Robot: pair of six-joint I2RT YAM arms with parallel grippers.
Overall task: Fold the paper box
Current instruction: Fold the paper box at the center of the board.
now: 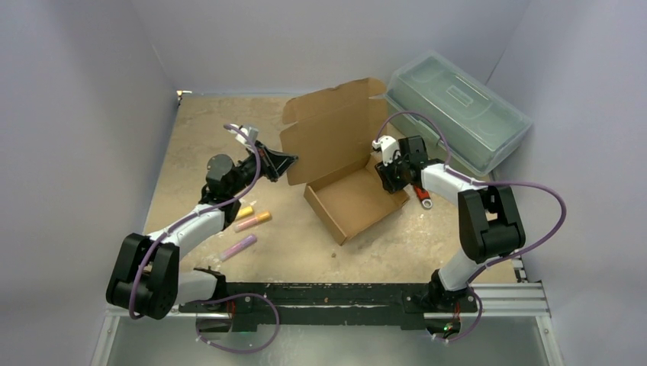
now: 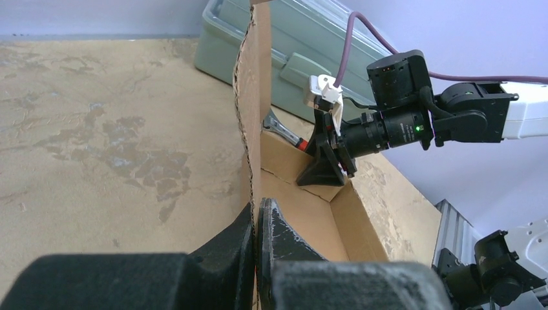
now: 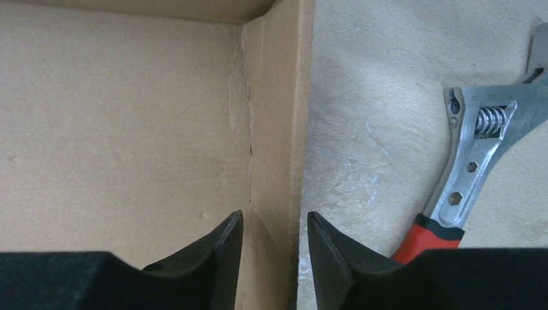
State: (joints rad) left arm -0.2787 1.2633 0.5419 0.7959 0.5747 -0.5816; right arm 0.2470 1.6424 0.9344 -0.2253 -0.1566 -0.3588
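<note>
Cardboard paper box (image 1: 347, 200) sits mid-table, lid flap upright. Your left gripper (image 2: 257, 223) is pinched shut on that flap's edge. Right gripper (image 3: 274, 226) straddles the side wall unclamped; wrench (image 3: 475, 148) cut off by frame.

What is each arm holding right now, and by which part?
The left gripper pinches the paper box by the edge of its upright lid panel. The right gripper straddles a side wall, jaws apart, not clamped.

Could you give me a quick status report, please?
Left gripper shut on paper box, at its upright lid. Right gripper open, astride the side wall. Wrench outside, apart from the wall.
</note>
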